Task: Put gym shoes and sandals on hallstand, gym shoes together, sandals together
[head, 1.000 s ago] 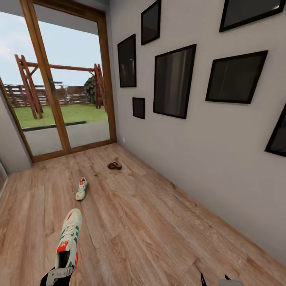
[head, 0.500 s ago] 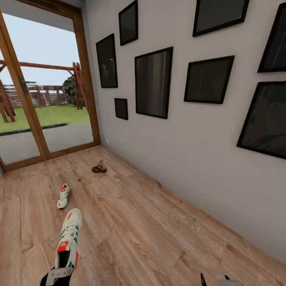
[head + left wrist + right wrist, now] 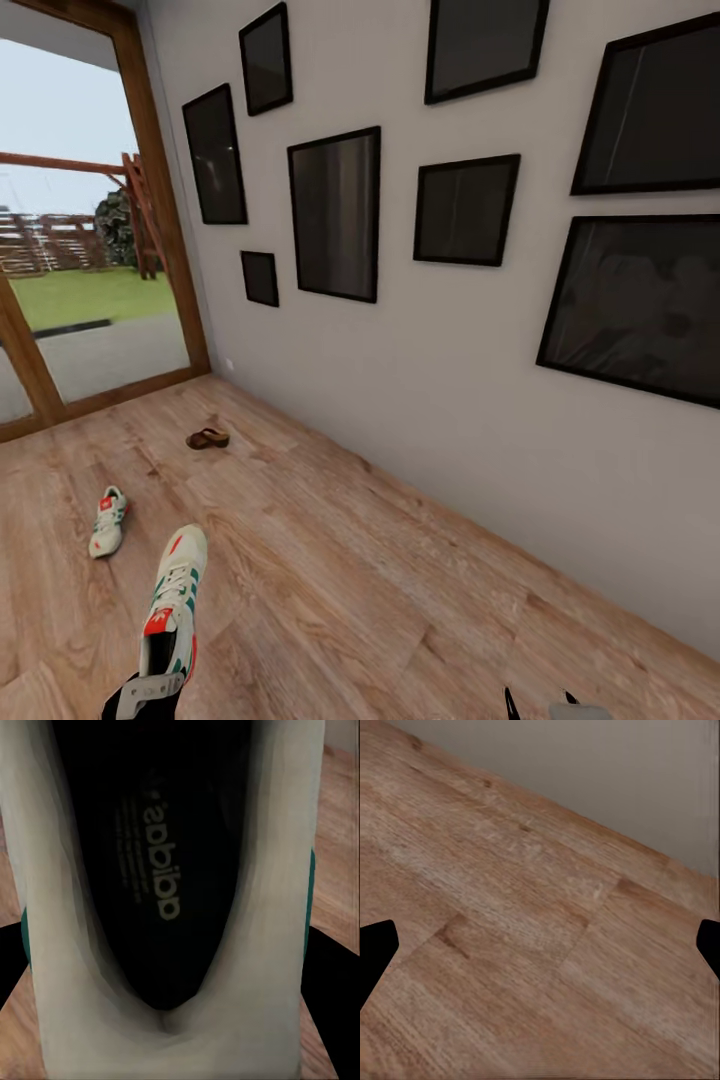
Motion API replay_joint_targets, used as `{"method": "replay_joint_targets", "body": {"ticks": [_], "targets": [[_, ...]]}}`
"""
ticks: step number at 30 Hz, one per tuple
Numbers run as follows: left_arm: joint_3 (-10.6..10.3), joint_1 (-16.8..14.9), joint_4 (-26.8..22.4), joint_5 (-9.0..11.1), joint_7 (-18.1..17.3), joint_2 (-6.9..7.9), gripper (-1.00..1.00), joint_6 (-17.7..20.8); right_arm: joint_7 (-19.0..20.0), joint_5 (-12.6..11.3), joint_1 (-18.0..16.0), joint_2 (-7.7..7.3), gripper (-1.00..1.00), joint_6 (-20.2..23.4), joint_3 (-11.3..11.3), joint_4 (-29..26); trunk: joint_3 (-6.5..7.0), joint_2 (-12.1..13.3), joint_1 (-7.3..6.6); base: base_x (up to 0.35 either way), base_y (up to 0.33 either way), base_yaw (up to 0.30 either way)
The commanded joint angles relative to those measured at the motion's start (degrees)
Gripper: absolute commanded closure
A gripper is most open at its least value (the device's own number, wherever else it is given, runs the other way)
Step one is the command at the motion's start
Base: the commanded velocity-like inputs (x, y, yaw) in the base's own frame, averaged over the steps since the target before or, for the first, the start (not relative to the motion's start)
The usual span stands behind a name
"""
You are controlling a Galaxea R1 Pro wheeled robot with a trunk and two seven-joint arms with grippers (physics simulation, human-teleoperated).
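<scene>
Bright, even daylight from glass door [image 3: 70, 250] at upper left; faint shadows; wide-angle stretch at edges; wrist views soft, blurred.

One gym shoe [image 3: 172, 598] held aloft; other gym shoe [image 3: 108, 521] and seemingly one sandal [image 3: 207, 438] floored.

left end effector [image 3: 140, 695]: black, grey plate (two screws) | right end effector [image 3: 540, 705]: black fingertips

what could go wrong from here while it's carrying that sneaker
The left end effector grips the gym shoe only at its heel, so the long toe sticks out and could slip or swing loose in transit. The second gym shoe and a sandal lie on the corridor floor ahead, where the base might run over them. No hallstand is in sight yet.
</scene>
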Motion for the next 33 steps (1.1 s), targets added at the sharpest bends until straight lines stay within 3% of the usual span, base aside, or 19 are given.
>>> {"method": "replay_joint_targets", "body": {"ticks": [1,33], "targets": [[0.17,-0.02,0.03,0.56,-0.56,0.0,1.0,-0.05,0.01,0.58,-0.05,0.03,-1.0,-0.18,-0.21,0.05,-0.05,-0.02,-0.01,0.0,0.0,-0.273],[0.17,-0.02,0.12,0.56,-0.48,-0.27,1.0,-0.05,0.04,0.5,-0.05,0.04,-1.0,-0.12,-0.21,1.67,-0.05,-0.02,-0.01,0.0,0.0,-0.275]]}}
